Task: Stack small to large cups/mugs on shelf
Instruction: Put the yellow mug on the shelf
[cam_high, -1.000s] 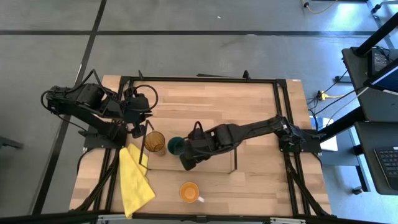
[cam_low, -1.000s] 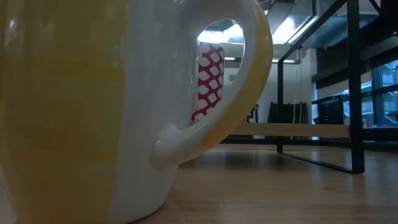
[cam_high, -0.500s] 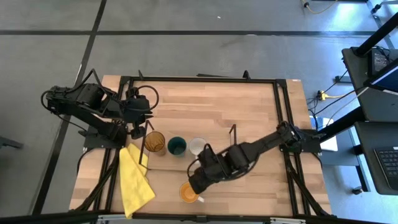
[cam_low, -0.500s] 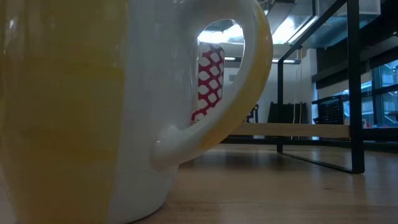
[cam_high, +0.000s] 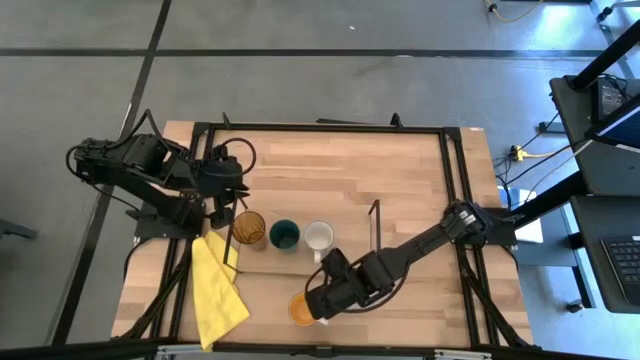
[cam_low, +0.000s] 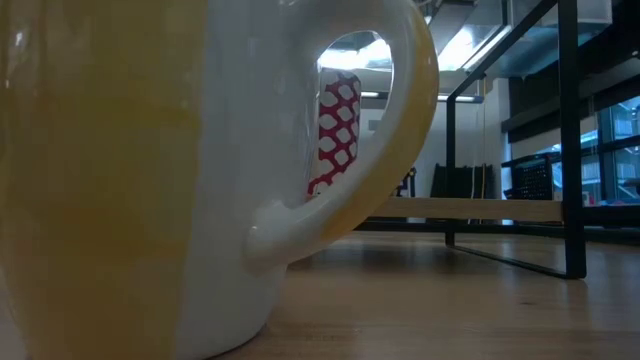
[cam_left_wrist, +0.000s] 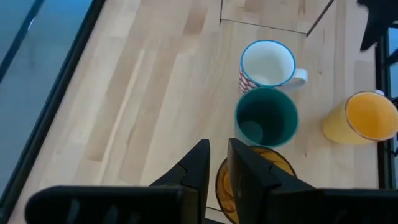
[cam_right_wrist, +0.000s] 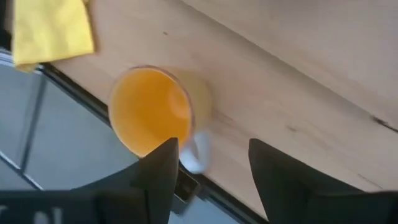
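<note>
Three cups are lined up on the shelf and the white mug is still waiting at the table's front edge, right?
Not quite. The one waiting at the front edge is the orange mug, not the white mug. The high view shows the white mug already on the shelf, in line with the green cup and amber tumbler.

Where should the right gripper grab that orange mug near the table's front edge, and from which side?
Probably from above, pinching the rim wall beside the handle. The orange mug stands upright with its mouth open, and the right gripper, fingers open, hovers over its white handle. The handle is small, so the rim looks easier.
</note>
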